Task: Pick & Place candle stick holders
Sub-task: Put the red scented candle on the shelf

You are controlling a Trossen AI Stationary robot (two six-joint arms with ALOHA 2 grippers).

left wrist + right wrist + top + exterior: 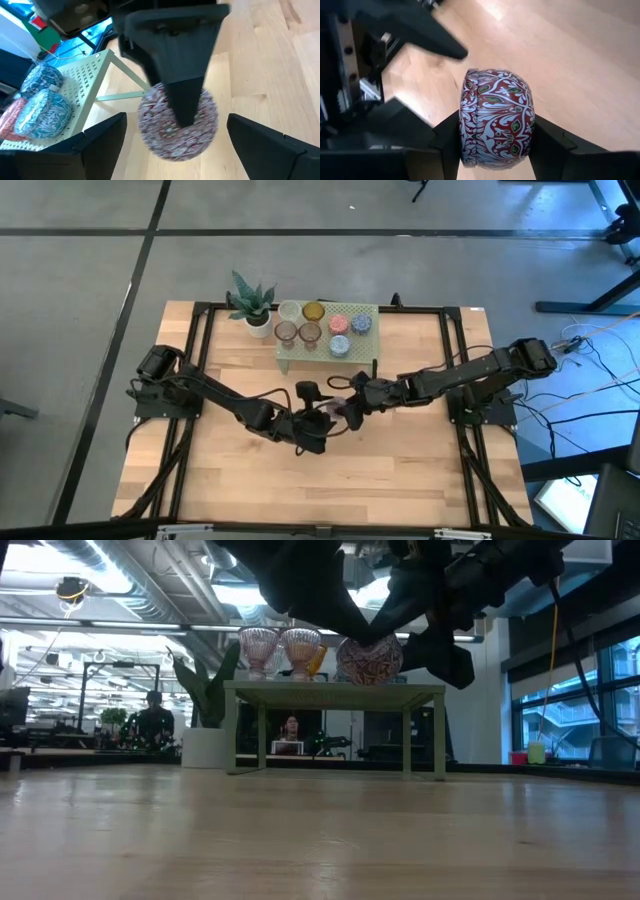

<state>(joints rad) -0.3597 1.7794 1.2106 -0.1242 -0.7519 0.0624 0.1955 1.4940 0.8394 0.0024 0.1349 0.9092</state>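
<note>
- Right pincer [495, 137], in its own wrist view, pinches a patterned red-and-white candle stick holder [496, 119] between its two dark fingers, above the bare wooden worktop [580, 65]; the other arm's dark parts crowd close beside it.
- Left wrist view: the left pincer [175, 145] stands spread wide, its fingers well apart on either side of the same holder, neither touching it. A dark finger [182, 97] of the right arm crosses the holder's front. Blue-patterned holders [44, 111] sit on the pale green perforated stand [92, 82].
- High view: both pincers meet near the worktop's middle, in front of the stand, which carries about seven holders beside a potted plant [252, 302].
- Low view: the held holder seems to hang clear of the worktop, under the dark arms.
</note>
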